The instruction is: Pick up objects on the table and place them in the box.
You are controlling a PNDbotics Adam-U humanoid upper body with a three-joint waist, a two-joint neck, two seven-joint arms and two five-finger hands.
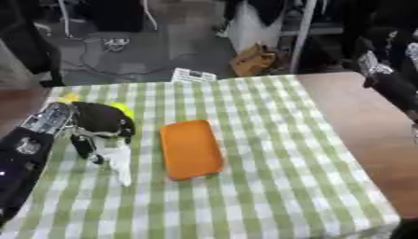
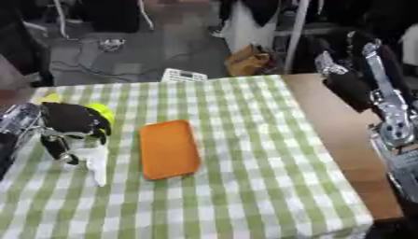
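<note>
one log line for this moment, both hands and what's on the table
left hand: open by white object | right hand: in view at right | orange tray: mid-cloth, nothing in it | yellow-green thing: behind left hand

My left hand (image 1: 102, 122): black shell over the back, black fingers (image 1: 82, 145), a pale white-grey object showing beside them. Silver metal wrist section (image 1: 47, 117) behind it, then black forearm (image 1: 20, 163) with a small round silver fitting. My right arm (image 2: 390, 112): silver bracketed links with round joint housings, black covers, right hand (image 2: 347, 86) mostly black.
</note>
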